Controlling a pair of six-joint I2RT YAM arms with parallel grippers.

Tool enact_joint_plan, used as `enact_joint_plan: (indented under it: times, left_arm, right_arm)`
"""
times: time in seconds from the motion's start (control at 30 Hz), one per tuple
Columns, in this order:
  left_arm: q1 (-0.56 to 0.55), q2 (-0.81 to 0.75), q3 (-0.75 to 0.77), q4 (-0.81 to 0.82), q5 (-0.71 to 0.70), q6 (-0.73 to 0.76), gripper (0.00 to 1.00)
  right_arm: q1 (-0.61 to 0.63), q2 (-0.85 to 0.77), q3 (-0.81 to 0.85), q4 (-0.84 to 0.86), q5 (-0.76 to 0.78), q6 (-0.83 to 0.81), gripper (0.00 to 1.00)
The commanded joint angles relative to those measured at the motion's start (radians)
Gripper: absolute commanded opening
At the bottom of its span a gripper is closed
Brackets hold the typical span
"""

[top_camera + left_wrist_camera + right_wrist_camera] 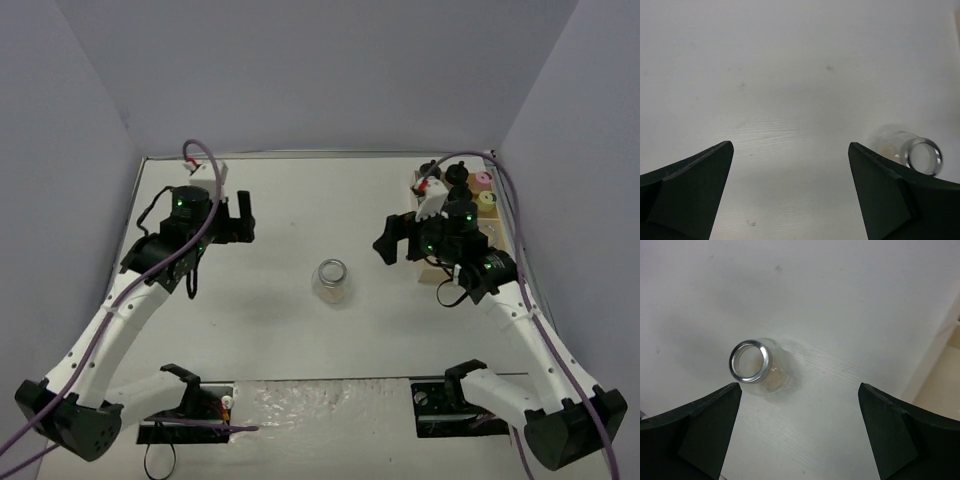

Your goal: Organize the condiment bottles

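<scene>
Top external view puts one open-mouthed jar (pixel 332 281) with a silver rim alone at the middle of the table (pixel 270 330), well apart from the tray (pixel 497 232) at the far right. The capped bottles (pixel 481 181) stand in that tray.

The right gripper (pixel 393 243) hangs just right of and a little beyond the jar, jaws spread wide and holding nothing. The left gripper (pixel 240 220) is equally wide and empty but sits well off to the far left, so the right arm is plainly the nearer one.

On the right wrist camera the jar (pixel 757 365) lies ahead of the right gripper (pixel 800 387), inside the span of the jaws but close to the left finger. On the left wrist camera the jar (pixel 920 155) only peeks past the right-hand finger, off the line of the left gripper (pixel 790 147).

The jar seems to stand upright with its long axis vertical, though the clear glass makes this hard to confirm. A pickup by the right arm would need a small shift left to centre it.
</scene>
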Motion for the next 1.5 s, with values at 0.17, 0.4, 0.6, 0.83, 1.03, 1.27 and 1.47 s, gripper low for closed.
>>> enact_joint_plan:
  times: [0.17,0.4,0.6,0.83,1.03,1.27,1.47]
  left_arm:
    - [0.266,-0.272,-0.232,-0.102,-0.033,-0.016,0.97]
    - [0.271,-0.365,-0.317,-0.093,-0.115,-0.008,0.97]
    - [0.274,-0.344,-0.314,-0.097,-0.118,-0.003,0.97]
    - [0.274,-0.349,-0.315,-0.095,-0.134,0.003,0.97]
    - [0.275,-0.337,-0.313,-0.092,-0.124,0.004,0.97]
    - [0.276,-0.339,-0.312,-0.091,-0.125,0.006,0.97]
    - [0.276,-0.339,-0.313,-0.092,-0.123,0.007,0.97]
  right_arm:
    - [0.349,0.279,0.108,0.098,0.202,-0.161,1.0]
    - [0.452,0.434,0.152,0.121,0.234,-0.196,1.0]
    - [0.481,0.527,0.182,0.123,0.21,-0.22,1.0]
    - [0.482,0.582,0.171,0.122,0.234,-0.235,1.0]
    - [0.483,0.617,0.149,0.125,0.217,-0.219,1.0]
    - [0.487,0.639,0.142,0.128,0.204,-0.214,0.99]
    - [0.493,0.659,0.142,0.129,0.208,-0.203,0.94]
